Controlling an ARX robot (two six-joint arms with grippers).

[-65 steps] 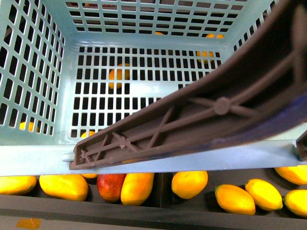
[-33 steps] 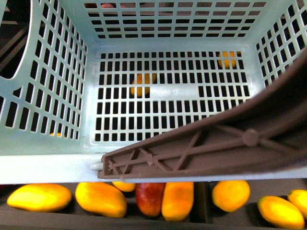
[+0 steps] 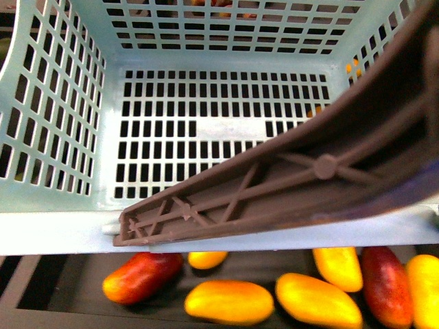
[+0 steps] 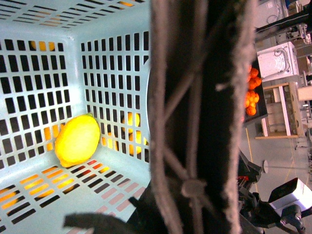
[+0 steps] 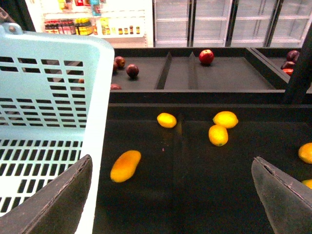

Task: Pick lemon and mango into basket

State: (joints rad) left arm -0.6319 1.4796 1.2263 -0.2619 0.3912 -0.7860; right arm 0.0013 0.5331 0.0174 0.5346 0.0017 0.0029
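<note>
The aqua basket fills most of the front view, with its grey-brown handle lying across the near rim. My left gripper is shut on the basket at that handle. In the left wrist view a yellow lemon lies inside the basket, in a corner against the slotted wall. My right gripper hangs open over the dark shelf, just beside the basket's wall. A yellow-orange mango lies on the shelf ahead of its near-basket finger, untouched.
Below the basket's near rim lie yellow mangoes and red-and-yellow mangoes. Loose lemons sit further back on the dark shelf. A divided upper shelf behind holds red apples. Oranges are stacked beyond the handle.
The basket has shifted over the shelf. Different fruit now shows under its near rim, including red-and-yellow mangoes, and fewer orange shapes are seen through the floor slots.
</note>
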